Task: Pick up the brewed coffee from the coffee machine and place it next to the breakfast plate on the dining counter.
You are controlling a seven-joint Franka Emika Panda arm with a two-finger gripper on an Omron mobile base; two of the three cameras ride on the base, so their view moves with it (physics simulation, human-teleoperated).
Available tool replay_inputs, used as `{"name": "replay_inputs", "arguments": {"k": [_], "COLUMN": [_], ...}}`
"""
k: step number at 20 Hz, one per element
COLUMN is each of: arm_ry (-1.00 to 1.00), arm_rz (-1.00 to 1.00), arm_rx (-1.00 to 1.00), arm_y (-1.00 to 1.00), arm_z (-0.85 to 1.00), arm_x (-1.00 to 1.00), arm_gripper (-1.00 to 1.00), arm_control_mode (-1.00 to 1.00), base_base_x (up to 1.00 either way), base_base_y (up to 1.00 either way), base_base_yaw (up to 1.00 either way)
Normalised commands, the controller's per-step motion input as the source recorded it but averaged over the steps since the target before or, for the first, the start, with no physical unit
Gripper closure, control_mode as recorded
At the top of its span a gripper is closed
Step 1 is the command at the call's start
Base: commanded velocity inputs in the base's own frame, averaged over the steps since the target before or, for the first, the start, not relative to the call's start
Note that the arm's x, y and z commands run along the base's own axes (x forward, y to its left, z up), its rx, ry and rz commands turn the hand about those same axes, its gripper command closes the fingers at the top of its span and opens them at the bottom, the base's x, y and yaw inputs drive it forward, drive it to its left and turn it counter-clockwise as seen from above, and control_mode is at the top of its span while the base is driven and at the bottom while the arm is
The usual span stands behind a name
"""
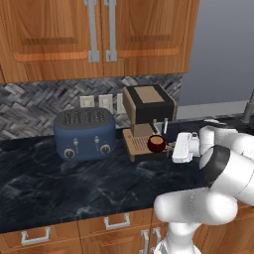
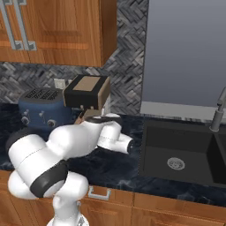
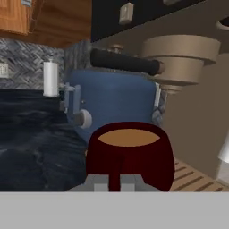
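Left base view: the counter [image 1: 59, 183] carries the toaster [image 1: 85, 133] and, at its 3 o'clock, the coffee machine [image 1: 148, 119]. Just over its drip tray's edge is the mug [image 1: 157, 143], with the gripper [image 1: 170, 147] holding its handle at 3 o'clock.

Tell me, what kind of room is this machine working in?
It looks like a home kitchen, though computer-rendered. A dark marble-look counter carries a blue toaster and a coffee machine, with a red mug held by the gripper just over its tray's edge. Wooden cabinets hang above, and a black sink sits alongside.
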Motion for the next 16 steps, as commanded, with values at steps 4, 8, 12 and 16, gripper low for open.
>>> {"name": "replay_inputs", "arguments": {"k": [4,8,12,16], "arm_ry": [0.01,0.05,0.05,0.02], "arm_rz": [0.02,0.14,0.22,0.16], "arm_rx": [0.01,0.03,0.05,0.04], "arm_y": [-0.05,0.0,0.0,-0.04], "arm_z": [0.42,0.46,0.59,0.59], "arm_x": [-0.8,-0.98,-0.98,-0.74], "arm_gripper": [1.0,1.0,1.0,1.0], "arm_control_mode": [-1.0,-1.0,-1.0,-1.0], "base_base_x": [0.0,0.0,0.0,0.0], "base_base_y": [0.0,0.0,0.0,0.0], "base_base_yaw": [0.0,0.0,0.0,0.0]}}
